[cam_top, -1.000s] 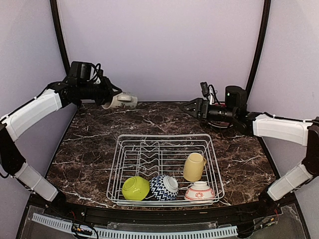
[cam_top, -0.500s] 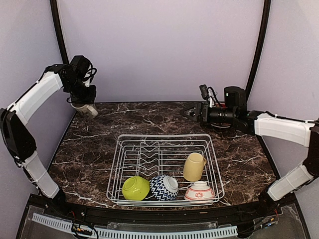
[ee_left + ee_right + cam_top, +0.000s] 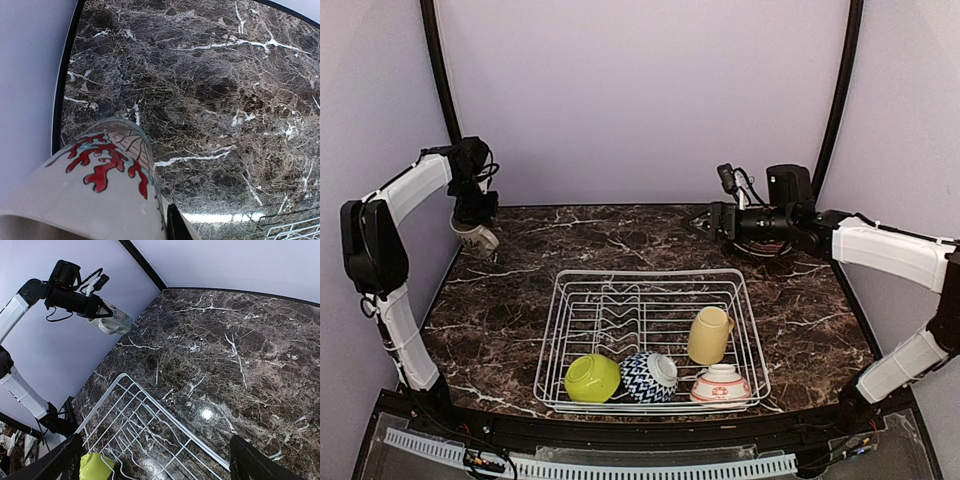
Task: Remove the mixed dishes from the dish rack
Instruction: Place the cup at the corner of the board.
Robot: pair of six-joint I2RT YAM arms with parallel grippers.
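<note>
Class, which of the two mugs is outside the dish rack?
The cream mug with red markings, at the far left; the yellow mug sits inside the rack.

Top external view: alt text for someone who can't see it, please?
The left tool holds a cream mug over the marble table, far left; the right tool hovers open. The dish rack holds a yellow mug, lime bowl, navy-zigzag bowl and pink-white bowl.

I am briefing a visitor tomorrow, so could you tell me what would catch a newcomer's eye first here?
The left gripper holds a cream mug with red markings over the table's far left corner. Next comes the white dish rack at the near middle, with a yellow mug and three small bowls in it.
</note>
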